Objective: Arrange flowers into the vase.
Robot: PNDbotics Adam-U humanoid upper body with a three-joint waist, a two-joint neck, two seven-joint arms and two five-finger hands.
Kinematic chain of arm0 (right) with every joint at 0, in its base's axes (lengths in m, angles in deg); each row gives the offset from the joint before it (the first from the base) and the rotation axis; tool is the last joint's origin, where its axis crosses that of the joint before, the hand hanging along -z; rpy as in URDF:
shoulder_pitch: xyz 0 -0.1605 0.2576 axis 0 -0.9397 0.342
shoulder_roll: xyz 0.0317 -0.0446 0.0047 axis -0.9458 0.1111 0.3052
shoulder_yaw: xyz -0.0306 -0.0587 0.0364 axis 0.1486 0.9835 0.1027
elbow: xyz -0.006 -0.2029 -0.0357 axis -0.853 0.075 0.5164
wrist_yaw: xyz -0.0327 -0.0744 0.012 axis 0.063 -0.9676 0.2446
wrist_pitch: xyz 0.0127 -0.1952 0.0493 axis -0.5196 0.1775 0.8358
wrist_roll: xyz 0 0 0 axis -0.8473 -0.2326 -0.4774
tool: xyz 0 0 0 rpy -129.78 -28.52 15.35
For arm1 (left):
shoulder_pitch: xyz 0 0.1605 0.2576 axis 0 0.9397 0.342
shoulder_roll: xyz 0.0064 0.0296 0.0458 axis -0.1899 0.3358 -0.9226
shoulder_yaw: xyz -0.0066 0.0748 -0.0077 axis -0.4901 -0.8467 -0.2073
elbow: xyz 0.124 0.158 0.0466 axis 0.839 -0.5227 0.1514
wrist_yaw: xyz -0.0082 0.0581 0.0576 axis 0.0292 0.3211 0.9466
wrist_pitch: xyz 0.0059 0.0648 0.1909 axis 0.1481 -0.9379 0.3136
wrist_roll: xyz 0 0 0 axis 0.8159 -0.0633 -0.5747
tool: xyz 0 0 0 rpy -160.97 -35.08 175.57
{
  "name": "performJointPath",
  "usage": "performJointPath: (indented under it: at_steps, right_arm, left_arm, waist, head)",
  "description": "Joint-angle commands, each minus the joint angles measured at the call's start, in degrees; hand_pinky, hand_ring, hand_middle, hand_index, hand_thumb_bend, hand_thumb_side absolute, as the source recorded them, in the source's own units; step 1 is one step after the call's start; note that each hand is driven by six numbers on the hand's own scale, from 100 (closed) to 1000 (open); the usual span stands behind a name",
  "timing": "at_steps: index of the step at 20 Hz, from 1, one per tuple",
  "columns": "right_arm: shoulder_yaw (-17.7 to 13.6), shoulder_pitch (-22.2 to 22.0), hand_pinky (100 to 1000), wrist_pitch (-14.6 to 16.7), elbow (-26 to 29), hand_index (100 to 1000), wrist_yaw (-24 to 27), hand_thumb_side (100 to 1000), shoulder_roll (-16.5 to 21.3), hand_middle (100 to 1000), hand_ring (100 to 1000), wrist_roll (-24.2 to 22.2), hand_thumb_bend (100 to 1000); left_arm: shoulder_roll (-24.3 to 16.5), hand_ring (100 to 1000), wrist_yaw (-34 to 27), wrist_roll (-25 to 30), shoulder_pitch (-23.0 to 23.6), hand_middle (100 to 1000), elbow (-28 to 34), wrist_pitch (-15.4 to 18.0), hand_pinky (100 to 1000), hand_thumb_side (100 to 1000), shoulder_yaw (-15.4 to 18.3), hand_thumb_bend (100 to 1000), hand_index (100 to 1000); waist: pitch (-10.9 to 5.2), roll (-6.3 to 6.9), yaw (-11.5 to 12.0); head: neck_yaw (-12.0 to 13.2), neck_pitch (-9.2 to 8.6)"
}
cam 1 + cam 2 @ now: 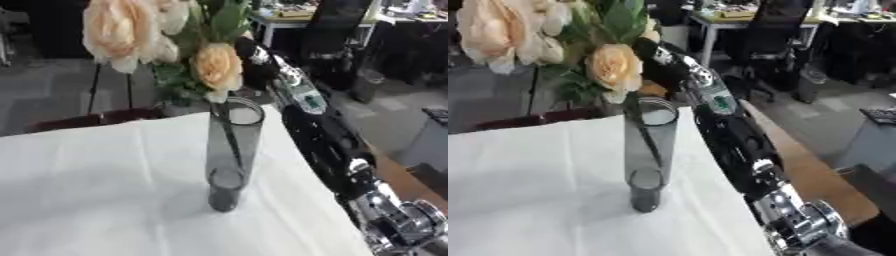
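Note:
A tall smoky-grey glass vase [233, 155] stands upright on the white tablecloth [96, 185], near the table's right edge. A bunch of peach roses [217, 66] with green leaves [614, 20] hangs just above the vase's mouth; a larger pale bloom [121, 30] sits at the upper left. A dark stem [231, 140] runs down inside the vase. My right arm [737, 140] reaches up from the lower right along the table's edge. My right hand [656, 52] is at the bunch, in view just right of the lower peach rose. My left hand does not show.
The table's right edge [306, 170] runs close to the vase, with my arm right beside it. Beyond it lie a wooden surface [815, 180], dark chairs [776, 30] and desks. A dark chair back [87, 120] shows past the far edge.

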Motion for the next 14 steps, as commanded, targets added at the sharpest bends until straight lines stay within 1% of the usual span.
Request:
performJointPath:
  at_steps: [1, 3, 4, 5, 10, 14]
  right_arm:
    - [-0.9, 0.9, 540, 2.1, -0.5, 621, -1.2, 763, 2.2, 434, 605, -1.2, 666]
    - [-0.9, 0.9, 540, 2.7, -0.9, 621, -1.4, 763, 2.2, 434, 605, -1.2, 666]
    - [-0.9, 0.8, 584, 2.9, -0.8, 676, -1.2, 738, 2.1, 532, 673, -1.2, 686]
    - [-0.8, 0.8, 592, 3.0, -0.7, 681, -0.9, 735, 2.1, 544, 682, -1.2, 691]
    - [-0.6, 0.5, 610, 2.5, 0.2, 699, 0.0, 731, 2.2, 559, 702, -1.2, 728]
    - [-0.8, 0.2, 622, 1.8, 0.9, 705, 0.4, 729, 2.4, 569, 714, -1.2, 740]
  left_arm:
    - [-0.4, 508, 0.0, -0.2, -0.3, 562, 0.8, 0.1, 570, 846, -0.1, 664, 944]
    - [-0.4, 508, 0.0, -0.2, -0.3, 562, 0.7, 0.1, 570, 846, -0.1, 664, 944]
    - [-0.4, 508, 0.0, -0.2, -0.3, 562, 0.7, 0.1, 570, 846, -0.1, 664, 944]
    - [-0.4, 508, 0.0, -0.2, -0.3, 562, 0.7, 0.1, 570, 846, -0.1, 664, 944]
    - [-0.4, 508, 0.0, -0.1, -0.2, 562, 0.8, 0.0, 570, 846, -0.1, 664, 944]
    - [-0.4, 508, 0.0, -0.1, -0.2, 562, 0.8, 0.0, 570, 846, -0.1, 664, 944]
  waist:
    - [-0.09, -0.26, 0.0]
    - [-0.09, -0.26, 0.0]
    - [-0.11, -0.21, 0.1]
    - [-0.14, -0.17, 0.1]
    - [-0.23, -0.06, 0.1]
    - [-0.28, 0.04, 0.2]
  head:
    - [0.0, -0.12]
    - [0.0, -0.12]
    - [0.0, -0.11]
    - [-0.1, -0.09]
    - [-0.1, -0.08]
    - [-0.2, -0.09]
